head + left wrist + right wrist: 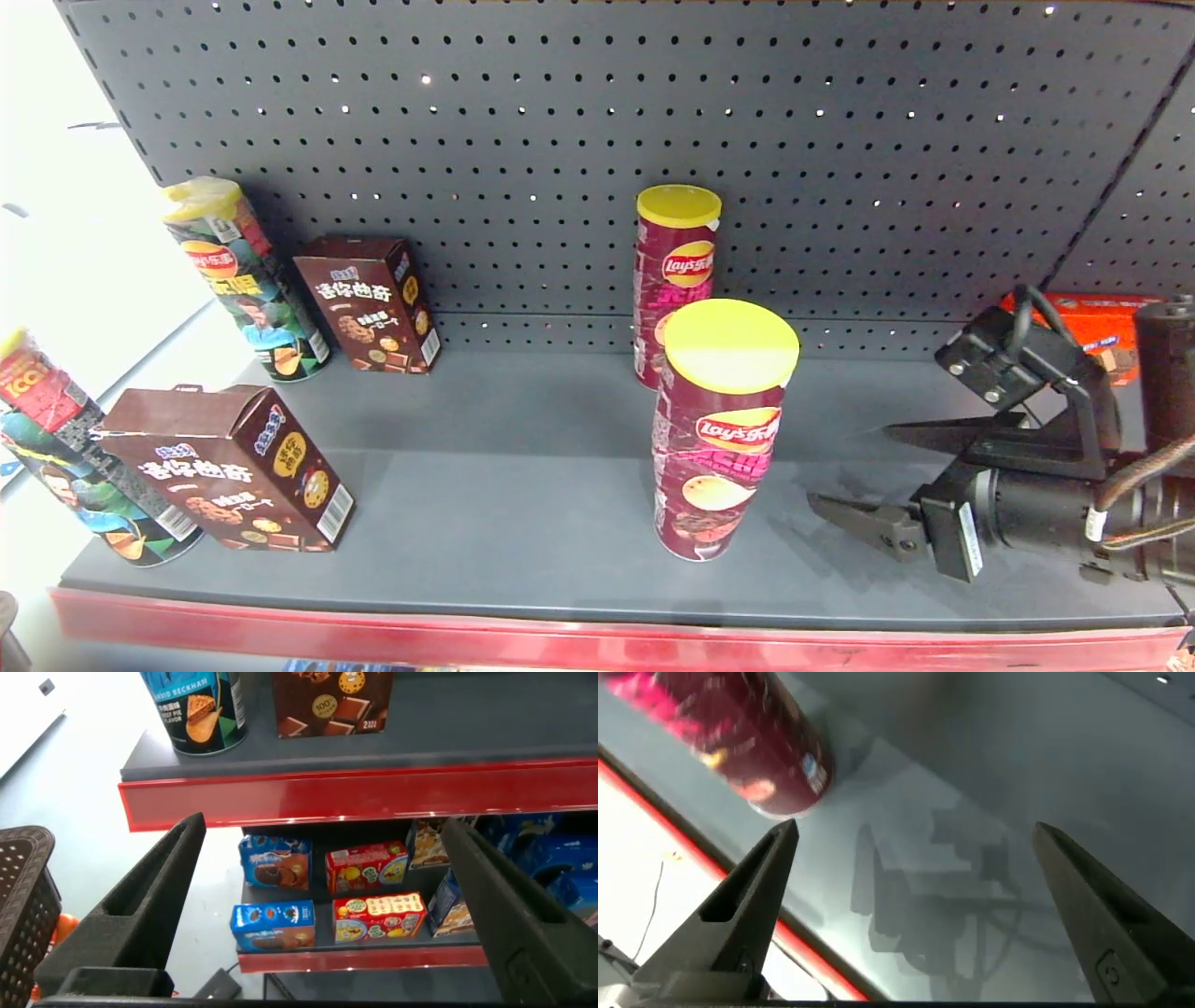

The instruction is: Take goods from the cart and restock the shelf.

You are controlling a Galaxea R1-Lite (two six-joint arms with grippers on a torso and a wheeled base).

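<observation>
Two maroon chip cans with yellow lids stand upright on the grey shelf (pixel 523 485): one near the front (pixel 724 439) and one behind it by the pegboard (pixel 675 280). My right gripper (pixel 850 465) hovers low over the shelf just right of the front can, open and holding nothing. Its wrist view has the same can (pixel 738 747) lying beyond one fingertip, clear of the gripper (pixel 915 831). My left gripper (pixel 322 826) is open and empty, below and in front of the shelf's red front edge (pixel 374 793).
Two green chip cans (pixel 247 280) (pixel 75 457) and two brown cookie boxes (pixel 369 303) (pixel 233 467) fill the shelf's left side. An orange box (pixel 1092 322) sits far right. Lower shelves hold snack boxes (pixel 369 868). A dark basket (pixel 19 905) stands beside them.
</observation>
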